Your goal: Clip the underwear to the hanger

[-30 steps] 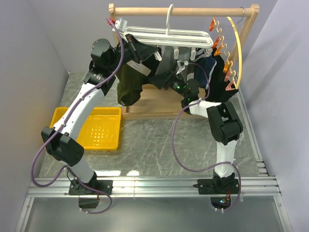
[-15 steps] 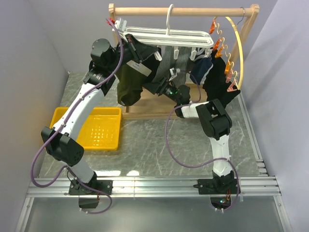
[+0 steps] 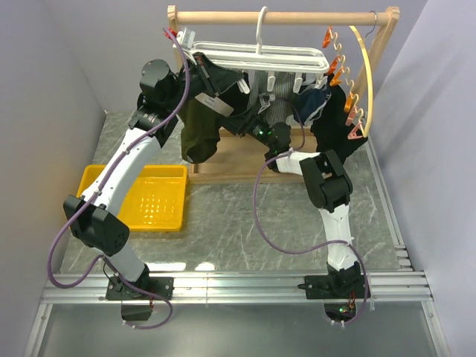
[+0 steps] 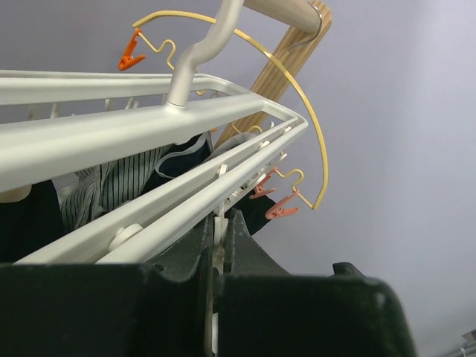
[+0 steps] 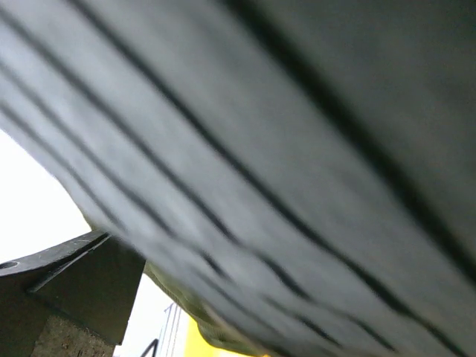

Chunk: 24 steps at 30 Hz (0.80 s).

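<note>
- Yellow tray (image 3: 145, 197) sits on the marble table (image 3: 238, 223), left of centre.
- Right gripper (image 3: 245, 123) is pushed in among the garments under the hanger (image 3: 260, 53). Its wrist view is filled with blurred grey striped fabric (image 5: 245, 149), so its opening can't be told.
- Underwear (image 3: 198, 137) hangs below the hanger's left end, with a white label slanting down to the right.
- Left gripper (image 4: 218, 227) is up at the hanger rail, jaws pinched nearly together on a white clip of the hanger.
- Wooden rack (image 3: 282, 16) carries the hanger's hook.
</note>
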### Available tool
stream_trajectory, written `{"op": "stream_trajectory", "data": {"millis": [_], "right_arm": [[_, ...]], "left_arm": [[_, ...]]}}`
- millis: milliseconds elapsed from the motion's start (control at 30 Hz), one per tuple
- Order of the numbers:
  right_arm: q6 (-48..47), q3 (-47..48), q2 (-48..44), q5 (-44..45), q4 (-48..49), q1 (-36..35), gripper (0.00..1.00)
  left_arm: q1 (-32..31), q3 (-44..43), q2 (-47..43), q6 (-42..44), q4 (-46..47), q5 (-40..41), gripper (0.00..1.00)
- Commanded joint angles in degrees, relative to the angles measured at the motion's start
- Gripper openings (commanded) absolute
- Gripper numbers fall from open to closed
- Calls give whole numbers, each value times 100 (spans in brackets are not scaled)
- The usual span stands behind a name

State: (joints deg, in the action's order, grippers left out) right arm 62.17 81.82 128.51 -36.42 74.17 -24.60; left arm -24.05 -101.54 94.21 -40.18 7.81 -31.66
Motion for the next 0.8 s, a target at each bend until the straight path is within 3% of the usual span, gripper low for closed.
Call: {"op": "stream_trajectory", "data": {"millis": [0,133,367,467,533,667,767], "right_arm": [[111,343,131,-102,1626,78,96],[216,361,87,-172,1793,96,95],[252,-254,-449,-172,1969,96,70],[155,-369,-686,-181,1864,131,65],[68,-229,-722,-163,1628,183,67],[84,97,-494,-75,1372,236,84],[172,132,-344,-31,1512,219,88]], "left_arm": [[-20,-6,-246,-42,-395,-543,0],[-12,-50,-228,-7,-430,-543,0],[6,29,-202,-24,-412,-534,0],[15,37,-176,-25,-421,-534,0],[15,37,-158,-86,-386,-526,0],[15,11,-88,-253,-289,-499,0],[15,2,-79,-279,-280,-508,0]]}}
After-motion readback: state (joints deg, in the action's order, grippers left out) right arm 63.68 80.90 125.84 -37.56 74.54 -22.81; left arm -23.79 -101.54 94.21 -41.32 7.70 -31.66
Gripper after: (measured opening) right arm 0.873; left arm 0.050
